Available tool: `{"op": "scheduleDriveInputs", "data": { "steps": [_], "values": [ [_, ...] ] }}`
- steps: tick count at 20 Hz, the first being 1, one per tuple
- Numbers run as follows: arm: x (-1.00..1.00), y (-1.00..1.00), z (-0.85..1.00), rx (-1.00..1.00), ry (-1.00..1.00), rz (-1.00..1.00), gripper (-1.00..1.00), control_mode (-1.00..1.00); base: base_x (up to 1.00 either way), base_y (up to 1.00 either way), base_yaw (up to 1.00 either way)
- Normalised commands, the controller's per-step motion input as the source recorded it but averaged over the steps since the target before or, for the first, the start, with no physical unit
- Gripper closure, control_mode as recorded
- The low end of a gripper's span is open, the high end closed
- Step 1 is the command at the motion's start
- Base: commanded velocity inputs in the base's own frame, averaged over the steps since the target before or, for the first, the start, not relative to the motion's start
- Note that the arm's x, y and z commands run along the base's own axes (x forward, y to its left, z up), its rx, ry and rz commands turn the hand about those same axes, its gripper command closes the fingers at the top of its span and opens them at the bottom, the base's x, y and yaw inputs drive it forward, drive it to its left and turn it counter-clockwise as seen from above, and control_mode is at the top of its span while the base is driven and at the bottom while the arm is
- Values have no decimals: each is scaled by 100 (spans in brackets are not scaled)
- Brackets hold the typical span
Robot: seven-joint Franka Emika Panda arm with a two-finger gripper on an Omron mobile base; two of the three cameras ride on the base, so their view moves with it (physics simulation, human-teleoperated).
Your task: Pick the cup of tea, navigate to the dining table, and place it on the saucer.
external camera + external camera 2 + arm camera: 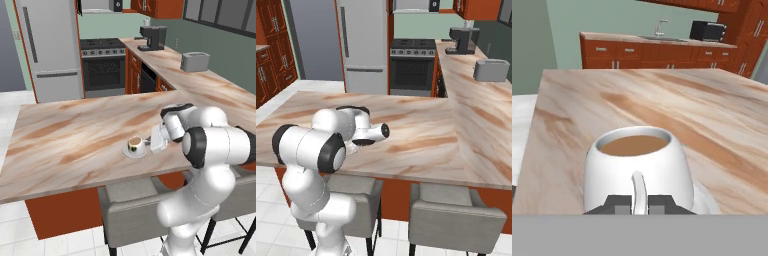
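You are almost done: the cup of tea (637, 167) sits on the saucer (135, 151) on the dining table (75, 135), your fingers (639, 204) pinch its handle at 6 o'clock, so just let go.

No readable text, labels, brands or numbers anywhere; appliances and cabinets carry no legible markings.

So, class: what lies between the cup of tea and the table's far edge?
Bare tabletop: the hand view shows nothing between the cup of tea and the dining table edge.
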Motion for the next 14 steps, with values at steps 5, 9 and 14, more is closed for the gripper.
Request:
{"op": "scheduleDriveInputs", "data": {
  "steps": [5,9,14],
  "values": [
    [25,0,-3,8,-1,0,100,-100,0,0,0],
    [14,0,-17,3,0,0,100,-100,0,0,0],
    [0,0,-11,0,0,0,100,-100,0,0,0]
  ]
}}
